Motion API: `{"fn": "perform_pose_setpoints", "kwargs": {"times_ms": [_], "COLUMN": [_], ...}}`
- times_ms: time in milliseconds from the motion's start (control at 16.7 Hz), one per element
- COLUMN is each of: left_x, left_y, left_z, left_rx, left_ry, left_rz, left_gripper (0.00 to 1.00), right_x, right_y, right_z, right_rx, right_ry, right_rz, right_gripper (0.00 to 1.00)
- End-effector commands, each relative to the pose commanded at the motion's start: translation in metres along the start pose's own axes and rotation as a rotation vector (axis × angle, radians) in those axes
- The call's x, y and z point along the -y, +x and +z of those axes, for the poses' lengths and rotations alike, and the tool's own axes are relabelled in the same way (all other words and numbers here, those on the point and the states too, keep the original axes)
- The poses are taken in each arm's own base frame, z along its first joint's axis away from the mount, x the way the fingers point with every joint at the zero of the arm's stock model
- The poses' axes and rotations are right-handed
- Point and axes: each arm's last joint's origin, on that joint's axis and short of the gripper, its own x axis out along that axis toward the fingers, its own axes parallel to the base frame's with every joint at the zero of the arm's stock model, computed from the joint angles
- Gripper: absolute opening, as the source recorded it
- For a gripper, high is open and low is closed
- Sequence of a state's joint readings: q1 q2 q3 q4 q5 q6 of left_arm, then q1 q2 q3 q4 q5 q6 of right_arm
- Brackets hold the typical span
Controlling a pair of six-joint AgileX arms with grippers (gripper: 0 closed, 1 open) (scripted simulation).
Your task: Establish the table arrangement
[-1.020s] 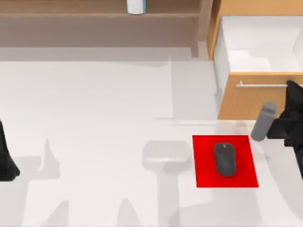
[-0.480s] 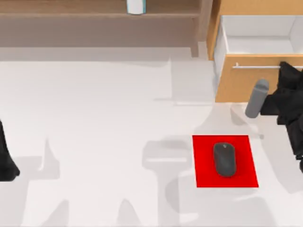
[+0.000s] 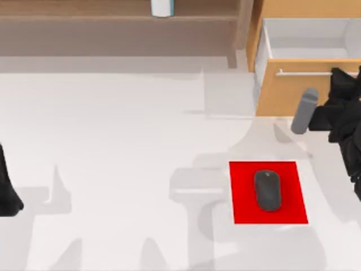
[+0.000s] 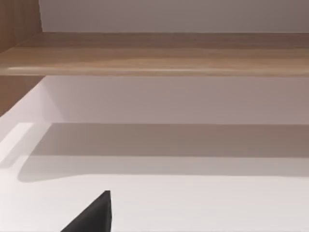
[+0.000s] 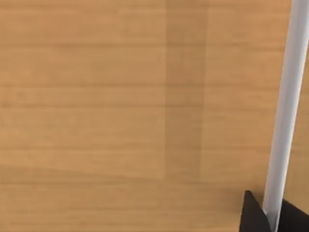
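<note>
The white table (image 3: 113, 141) spreads across the top view. At its back right, a light wooden drawer (image 3: 282, 96) stands partly open, with its white inside visible. My right gripper (image 3: 338, 76) is at the drawer front, and a grey cylinder (image 3: 304, 110) rides beside the arm. In the right wrist view the white drawer handle (image 5: 289, 96) runs between the dark fingertips (image 5: 251, 215), with my right gripper (image 5: 271, 217) shut on it. My left arm (image 3: 7, 192) rests parked at the table's left edge.
A red mat (image 3: 293, 212) with a dark grey mouse (image 3: 267, 191) on it lies front right, just ahead of the drawer. A wooden shelf (image 3: 113, 17) runs along the back and carries a white and blue cup (image 3: 161, 7).
The drawer has slid back into its unit, showing less of its white inside. My right gripper and the grey cylinder moved toward the back with it. The left arm stayed still.
</note>
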State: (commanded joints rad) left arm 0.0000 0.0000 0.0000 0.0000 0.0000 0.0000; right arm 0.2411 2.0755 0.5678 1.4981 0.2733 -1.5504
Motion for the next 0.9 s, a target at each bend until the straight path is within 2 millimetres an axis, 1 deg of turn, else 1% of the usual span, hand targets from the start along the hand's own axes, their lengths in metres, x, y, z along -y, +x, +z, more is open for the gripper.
{"fn": "perform_pose_setpoints", "kwargs": {"times_ms": [480, 600, 780, 900], "left_x": [0.0, 0.0, 0.0, 0.0], "left_y": [0.0, 0.0, 0.0, 0.0], "left_z": [0.0, 0.0, 0.0, 0.0], "left_rx": [0.0, 0.0, 0.0, 0.0], "left_ry": [0.0, 0.0, 0.0, 0.0], "left_rz": [0.0, 0.0, 0.0, 0.0], "left_gripper": [1.0, 1.0, 1.0, 1.0], "right_x": [0.0, 0.0, 0.0, -0.001], "right_y": [0.054, 0.059, 0.058, 0.062], "right_z": [0.0, 0.0, 0.0, 0.0], "right_rx": [0.002, 0.003, 0.002, 0.002], "right_ry": [-0.001, -0.001, 0.001, -0.004], "right_rz": [0.003, 0.003, 0.004, 0.007], "right_gripper": [0.0, 0.0, 0.0, 0.0]}}
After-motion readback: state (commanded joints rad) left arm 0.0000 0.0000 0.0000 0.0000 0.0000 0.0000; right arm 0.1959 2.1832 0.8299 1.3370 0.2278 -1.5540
